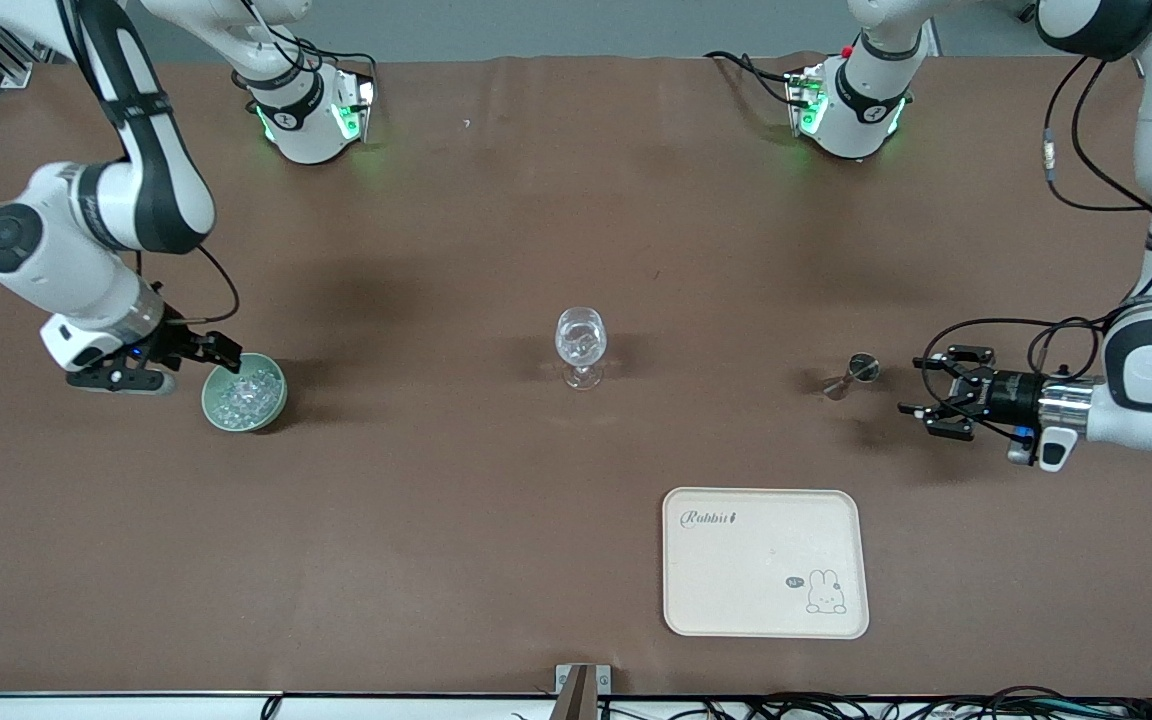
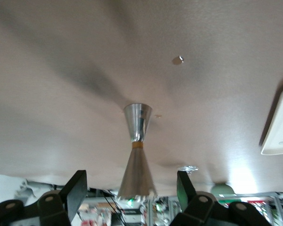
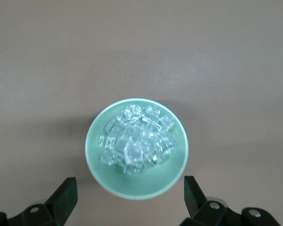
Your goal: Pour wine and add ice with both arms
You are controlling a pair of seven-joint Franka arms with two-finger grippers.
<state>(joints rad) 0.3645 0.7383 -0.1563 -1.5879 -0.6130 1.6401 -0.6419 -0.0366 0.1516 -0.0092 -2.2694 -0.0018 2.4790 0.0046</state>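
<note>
The silvery hourglass jigger point(image 1: 851, 376) stands on the brown table toward the left arm's end; the wine in it does not show. My left gripper point(image 1: 921, 392) is level with it, open and empty. In the left wrist view the jigger point(image 2: 138, 150) is just ahead of the gap between the spread fingers point(image 2: 75, 193). The pale green bowl point(image 1: 271, 405), heaped with ice point(image 1: 241, 390), sits toward the right arm's end. My right gripper point(image 1: 221, 352) is open and empty over the bowl's edge. In the right wrist view the bowl point(image 3: 132, 186) and ice point(image 3: 134, 139) lie just ahead of the open fingers point(image 3: 66, 195).
A clear stemmed glass point(image 1: 580, 345) stands mid-table between bowl and jigger. A cream tray point(image 1: 765, 562) with a rabbit print lies nearer the front camera; its corner shows in the left wrist view point(image 2: 280, 127).
</note>
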